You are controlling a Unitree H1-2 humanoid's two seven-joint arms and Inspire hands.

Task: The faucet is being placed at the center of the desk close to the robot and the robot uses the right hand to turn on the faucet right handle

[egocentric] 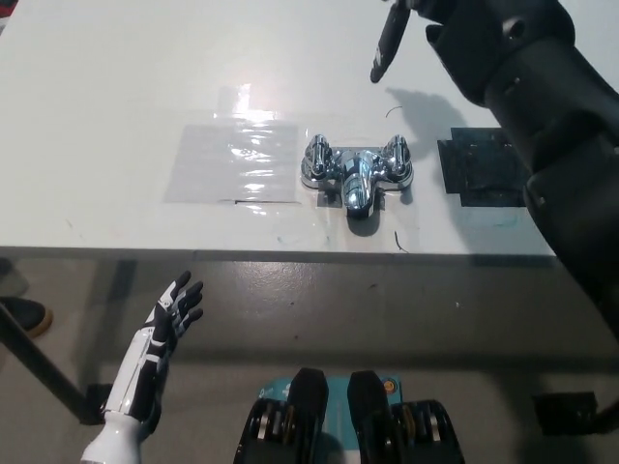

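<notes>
the faucet (pixel 356 176) sits on the white desk (pixel 116 77) near its front edge, about mid-width, its chrome body lying crosswise and its spout (pixel 356 197) pointing toward the robot. the right handle (pixel 397 155) and the left handle (pixel 317 156) stand at either end of the body, both untouched. under the faucet a bit of grey base plate shows.

just to the left of the faucet a clear, shiny sheet (pixel 232 159) lies flat on the desk, its right edge almost meeting the left handle. to the right of the faucet a black taped patch (pixel 479 169) is stuck to the desk, partly covered by the robot's black right arm (pixel 571 184). a small dark mark (pixel 398 242) sits on the desk in front of the faucet.

the right hand (pixel 464 39) hangs above the far part of the desk, well beyond the right handle and apart from it. it holds nothing; one of its fingers (pixel 390 39) is stretched out, slanting down and to the left, while the rest merge into a dark mass cut by the top edge. its shadow falls on the desk behind the right handle.

the white left hand (pixel 169 314) rests low at the lower left, in front of the desk edge over the floor, fingers spread and empty.
</notes>
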